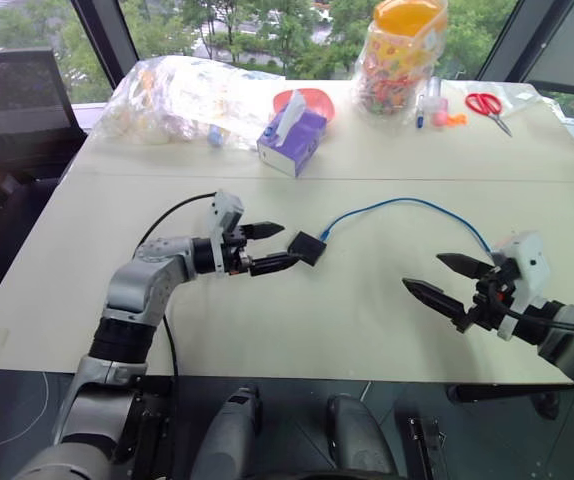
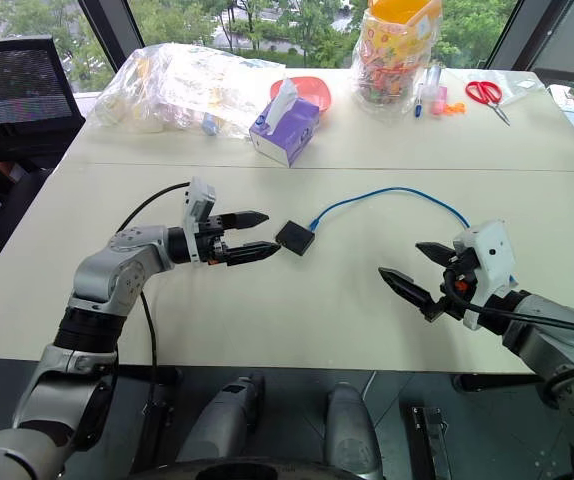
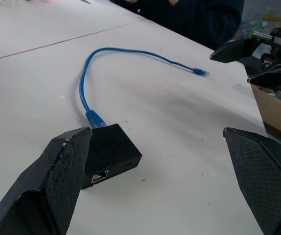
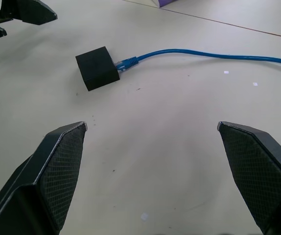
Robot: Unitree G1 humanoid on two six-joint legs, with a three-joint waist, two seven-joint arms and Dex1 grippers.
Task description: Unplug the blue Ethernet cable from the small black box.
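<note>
A small black box (image 2: 295,237) lies flat near the middle of a pale table (image 2: 267,310), the blue cable (image 2: 387,194) plugged into one side face and arching away across the tabletop toward the right gripper (image 2: 415,268), its free plug lying loose at the far end. The left gripper (image 2: 259,233) hovers level just beside the box, fingers spread wide and grasping nothing; its wrist view shows the box close by one fingertip, an empty port facing the camera. The right gripper waits well apart from the box, likewise released and empty. The box looks light, smooth and hard-edged, likely to skid on the table if pulled without being pinned, so it wants a firm pinch across its two plain sides. The cable is thin and limp; tugging mid-length would probably just drag the box along, so the better hold is the stiff clear-blue plug (image 4: 127,63) right at the port, where a latch tab may need pressing. A purple tissue box (image 2: 285,130), a bag (image 2: 182,85), a jar of sweets (image 2: 399,48) and red scissors (image 2: 485,95) stand along the far edge.
</note>
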